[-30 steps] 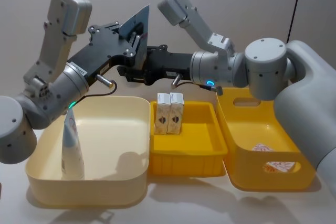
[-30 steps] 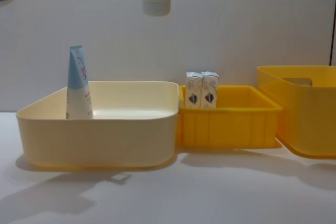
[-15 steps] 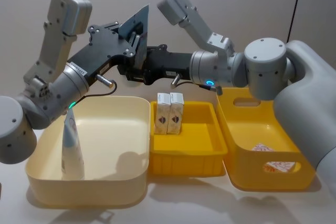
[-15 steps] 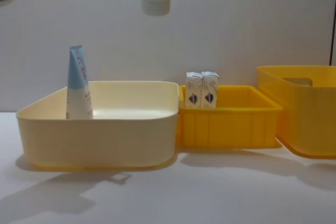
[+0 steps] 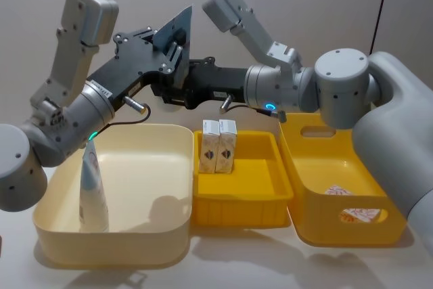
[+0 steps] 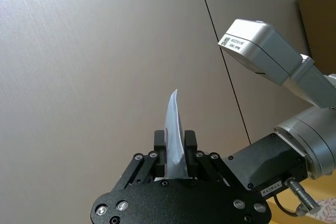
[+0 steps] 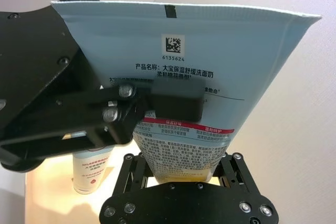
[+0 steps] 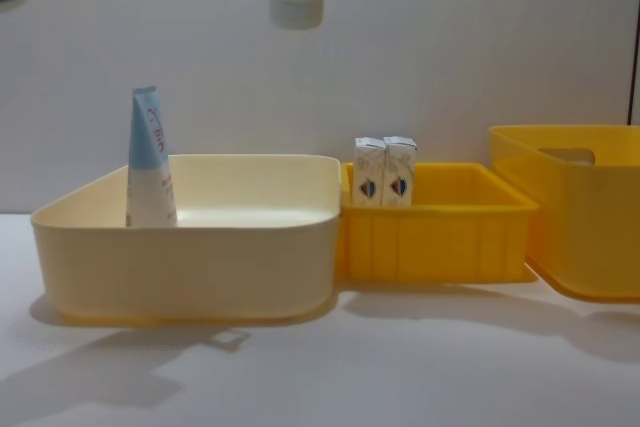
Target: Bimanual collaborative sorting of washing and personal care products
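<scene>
A light-blue-and-white squeeze tube (image 5: 177, 28) hangs high above the bins, crimped end up. My left gripper (image 5: 177, 55) is opening around its flat upper part (image 6: 175, 129), and a left finger (image 7: 176, 100) crosses the printed face. My right gripper (image 7: 181, 179) clasps the lower body near the white cap (image 8: 297, 5). A second tube (image 5: 93, 187) stands upright at the left of the cream bin (image 5: 172, 231). Two small white cartons (image 5: 218, 145) stand side by side at the back left of the small yellow bin (image 5: 237, 209).
A larger yellow bin with a handle slot (image 5: 318, 231) sits at the right and holds printed packets (image 5: 338, 191). The three bins stand close together in a row (image 8: 430, 237). White tabletop (image 8: 400, 367) lies in front of them.
The held tube's cap has crept slightly upward in the chest view. Both arms otherwise stay where they were.
</scene>
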`<move>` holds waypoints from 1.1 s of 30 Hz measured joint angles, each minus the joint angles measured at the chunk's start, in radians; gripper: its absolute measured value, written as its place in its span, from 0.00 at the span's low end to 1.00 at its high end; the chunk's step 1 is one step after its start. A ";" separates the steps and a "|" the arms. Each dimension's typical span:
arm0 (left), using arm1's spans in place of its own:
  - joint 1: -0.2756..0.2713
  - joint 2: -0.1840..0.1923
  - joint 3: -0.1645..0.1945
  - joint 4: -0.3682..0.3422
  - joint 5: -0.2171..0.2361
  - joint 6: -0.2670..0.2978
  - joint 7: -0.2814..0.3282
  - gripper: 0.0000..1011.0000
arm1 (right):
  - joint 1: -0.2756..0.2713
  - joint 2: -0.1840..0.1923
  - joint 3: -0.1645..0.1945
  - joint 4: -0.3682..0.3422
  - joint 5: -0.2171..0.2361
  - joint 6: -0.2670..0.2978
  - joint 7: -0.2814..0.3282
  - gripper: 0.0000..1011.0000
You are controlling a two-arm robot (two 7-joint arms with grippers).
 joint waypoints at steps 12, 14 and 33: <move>0.000 0.000 0.000 0.000 0.000 0.001 0.000 0.52 | 0.003 0.004 -0.005 0.000 -0.003 0.000 -0.002 0.54; 0.000 0.000 0.000 0.000 0.000 0.001 0.000 0.62 | 0.006 0.011 -0.008 -0.001 -0.007 0.002 -0.006 0.54; 0.000 0.000 0.000 0.000 0.000 0.000 0.000 0.99 | 0.011 0.120 -0.007 -0.070 -0.063 0.102 -0.101 0.54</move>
